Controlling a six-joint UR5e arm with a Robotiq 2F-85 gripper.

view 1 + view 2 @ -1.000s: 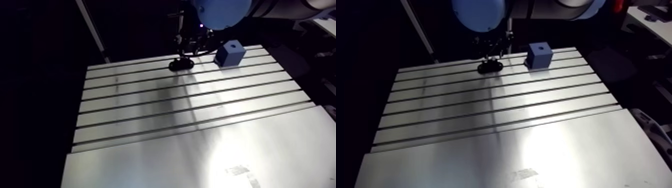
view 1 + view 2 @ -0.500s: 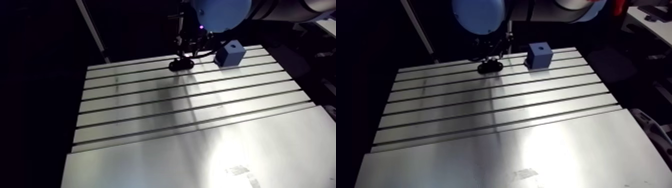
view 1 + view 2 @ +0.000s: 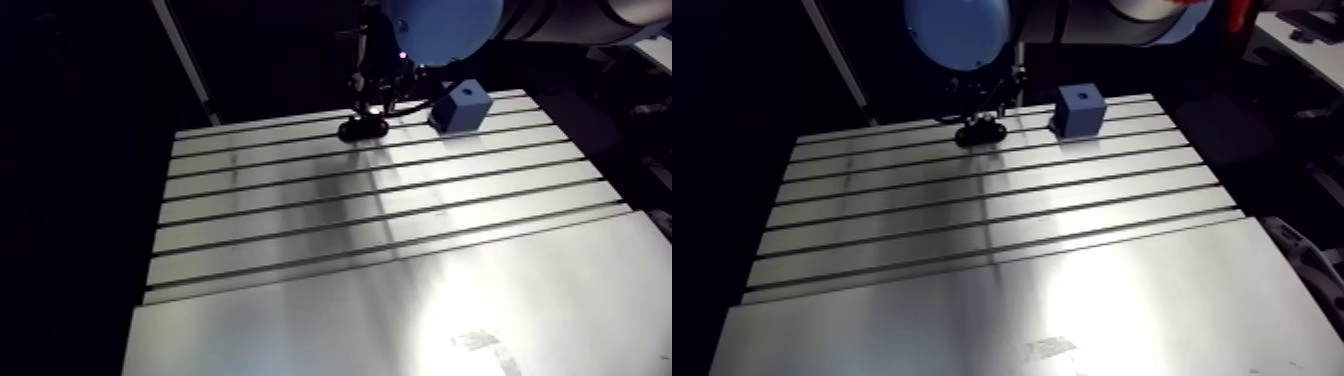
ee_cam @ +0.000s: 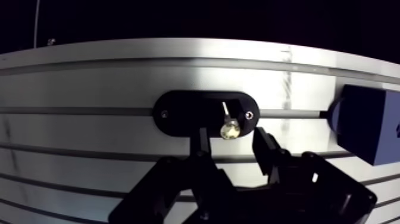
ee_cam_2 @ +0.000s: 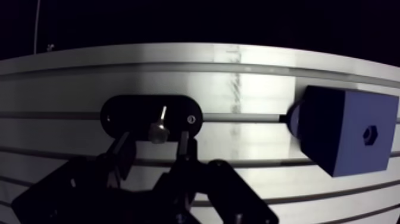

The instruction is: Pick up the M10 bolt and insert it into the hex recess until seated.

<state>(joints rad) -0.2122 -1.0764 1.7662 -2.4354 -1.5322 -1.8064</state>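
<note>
The M10 bolt (image 4: 229, 127) shows only as a small bright round end with a thin bright line of shank running away from the gripper. It sits in a black oval holder (image 4: 184, 113), but the wrist view cannot settle whether it stands upright or leans there. The gripper (image 5: 154, 139) hangs just above the holder with its jaws spread. One of the fingers (image 4: 203, 143) is on either side of the bolt's bright end, with a visible gap on each side, so nothing is gripped. In the arm view the bolt cannot be made out at all. There the fingers are a dark shape against the dark room, below the light-blue joint cap (image 3: 959, 28). Compared with the earlier arm views almost nothing differs: the gripper stays over the holder, and holder and block lie where they did. Beside the holder, apart from it and along the same slot, stands the blue block (image 5: 339, 128). Its small hex recess (image 5: 370, 134) is on the face turned toward the wrist camera. One wrist eye cuts the block off at the edge. Both things rest near the far edge of the slotted aluminium table (image 4: 119, 77), with nothing between them.
</note>
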